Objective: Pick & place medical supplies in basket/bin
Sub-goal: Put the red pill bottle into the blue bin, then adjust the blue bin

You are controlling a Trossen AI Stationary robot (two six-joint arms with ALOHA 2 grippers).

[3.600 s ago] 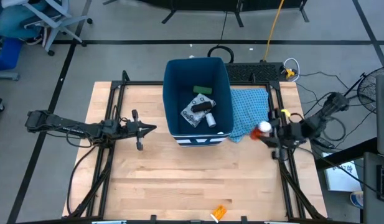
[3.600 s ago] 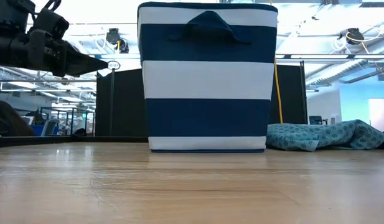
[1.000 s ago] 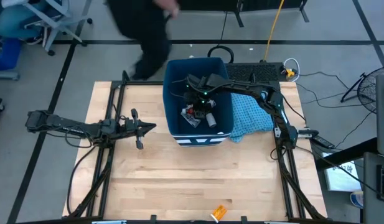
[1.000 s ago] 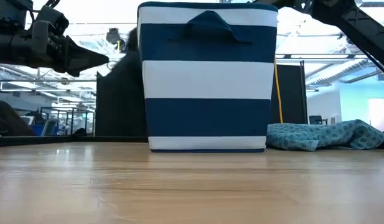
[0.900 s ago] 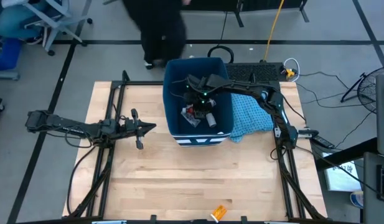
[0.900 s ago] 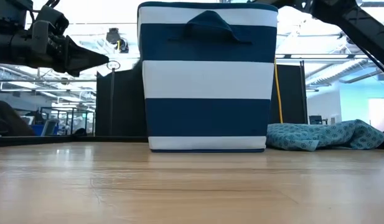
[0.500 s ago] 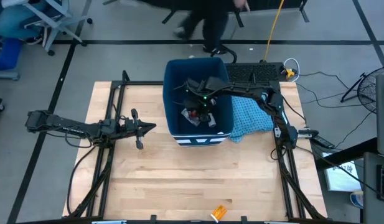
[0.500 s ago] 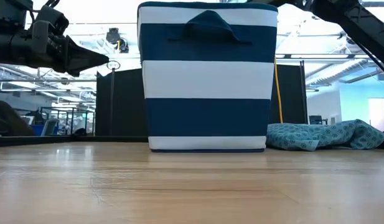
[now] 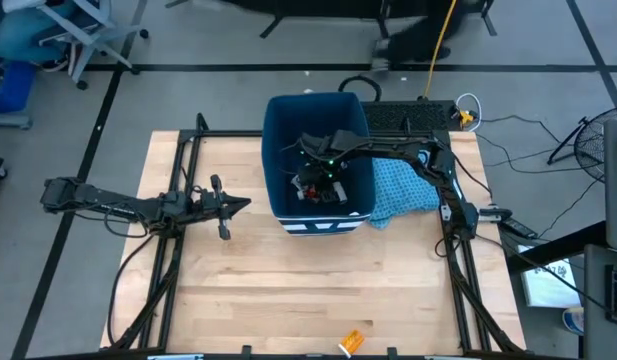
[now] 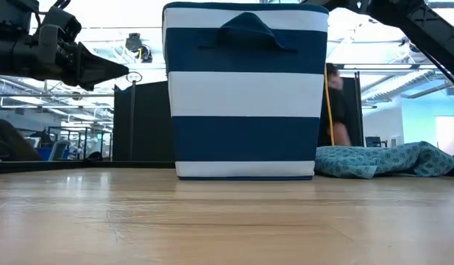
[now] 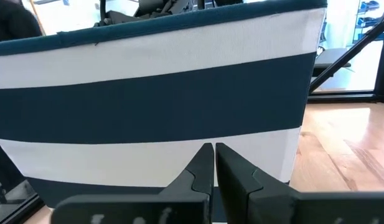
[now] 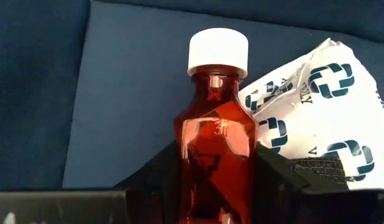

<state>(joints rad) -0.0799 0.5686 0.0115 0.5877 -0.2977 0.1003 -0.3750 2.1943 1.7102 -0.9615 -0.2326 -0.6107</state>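
The red bottle [image 12: 213, 143] with its white cap is clamped in my right tool [image 9: 322, 180], low inside the striped bin [image 9: 278, 130] beside the white patterned packet [image 12: 310, 106]; released tilted, I judge it could topple.

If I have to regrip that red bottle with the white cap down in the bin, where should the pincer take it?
Take the red bottle across its flat-sided body, below the shoulder, as the right pincer grips it now inside the bin. The white cap is narrower and round, likely less secure. Come from above through the open top; the white packet crowds one side.
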